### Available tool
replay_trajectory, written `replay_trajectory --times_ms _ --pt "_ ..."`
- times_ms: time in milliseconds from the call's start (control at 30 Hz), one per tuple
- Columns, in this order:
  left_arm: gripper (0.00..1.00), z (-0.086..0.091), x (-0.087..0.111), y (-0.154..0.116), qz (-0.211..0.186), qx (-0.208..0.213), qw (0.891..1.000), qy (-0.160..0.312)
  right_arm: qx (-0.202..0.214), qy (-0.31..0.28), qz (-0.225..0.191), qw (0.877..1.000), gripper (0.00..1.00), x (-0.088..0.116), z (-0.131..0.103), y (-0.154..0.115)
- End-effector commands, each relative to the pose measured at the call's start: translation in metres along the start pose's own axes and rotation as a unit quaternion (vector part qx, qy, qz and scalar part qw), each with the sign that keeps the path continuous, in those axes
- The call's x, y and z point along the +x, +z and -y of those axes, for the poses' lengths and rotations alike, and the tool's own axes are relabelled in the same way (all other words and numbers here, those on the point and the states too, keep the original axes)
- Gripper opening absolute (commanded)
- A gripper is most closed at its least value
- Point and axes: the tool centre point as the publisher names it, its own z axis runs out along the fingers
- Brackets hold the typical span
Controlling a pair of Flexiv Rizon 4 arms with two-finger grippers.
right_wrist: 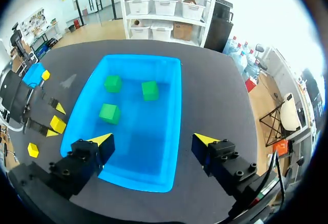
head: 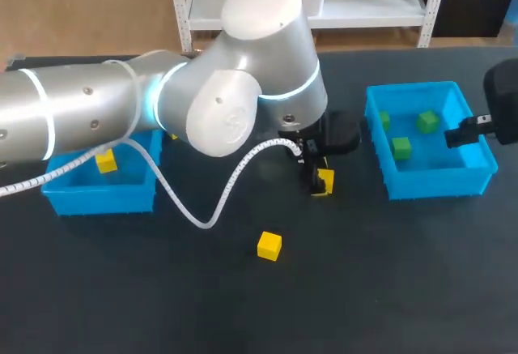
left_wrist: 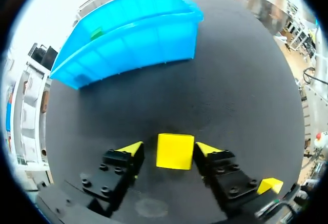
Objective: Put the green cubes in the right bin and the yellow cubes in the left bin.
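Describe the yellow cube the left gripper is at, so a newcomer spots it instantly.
On the dark table, look just left of the right blue plastic bin. The small yellow cube sits between the open yellow-tipped fingers of the left gripper. The other loose yellow cube lies alone, no gripper around it.

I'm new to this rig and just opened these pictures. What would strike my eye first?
The big left arm stretches across the table, its open left gripper straddling a yellow cube at mid-table. At the right, the right bin holds three green cubes, the open right gripper above it.
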Motion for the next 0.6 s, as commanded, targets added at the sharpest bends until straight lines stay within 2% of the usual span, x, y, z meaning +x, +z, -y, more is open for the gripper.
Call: replay_trajectory --times_ms 33,167,300,433,600 --pt "0.00 0.003 0.004 0.000 0.008 -0.018 1.000 -0.019 0.001 0.000 0.003 1.000 1.00 0.001 0.000 0.001" --pt "0.00 -0.003 0.003 -0.008 0.030 -0.038 0.996 -0.077 0.001 0.000 0.003 1.000 1.00 0.001 0.000 0.001" --pt "0.00 -0.013 0.005 -0.026 0.056 -0.060 0.986 -0.143 0.001 0.000 0.003 1.000 1.00 0.001 0.000 0.001" --pt "0.00 -0.025 0.014 -0.054 0.088 -0.087 0.971 -0.203 0.001 0.000 0.003 1.000 1.00 0.001 0.000 0.001" --pt "0.00 -0.043 0.041 -0.093 0.117 -0.124 0.949 -0.267 0.001 0.000 0.003 1.000 1.00 0.001 0.000 0.001"
